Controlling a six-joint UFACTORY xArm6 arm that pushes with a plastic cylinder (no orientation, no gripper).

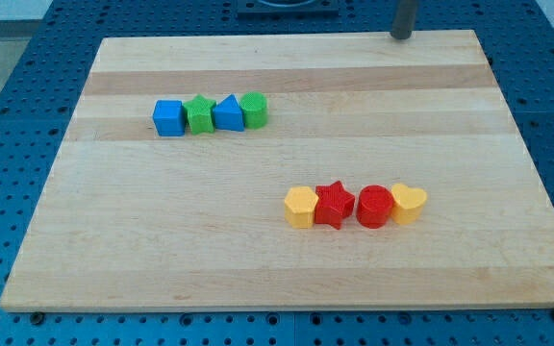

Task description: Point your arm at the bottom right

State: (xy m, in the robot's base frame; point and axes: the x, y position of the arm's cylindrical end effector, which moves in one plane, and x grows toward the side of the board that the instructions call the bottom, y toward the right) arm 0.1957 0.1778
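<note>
— Wooden surface (287, 269): where's my tip (401, 37)?
— At the view's top right edge, well apart from the blocks. No hand; just a rod.
— Bottom right corner?
— Bare.

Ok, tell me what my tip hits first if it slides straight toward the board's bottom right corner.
Probably nothing: my tip sits at the view's top, and that line seems to pass right of the yellow heart block, though depth is uncertain.

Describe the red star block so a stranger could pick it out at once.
On the wooden board, find the row of four blocks right of centre, nearer the view's bottom. The red star is second from the view's left, between the yellow hexagon and the red cylinder. It alone has points.
</note>
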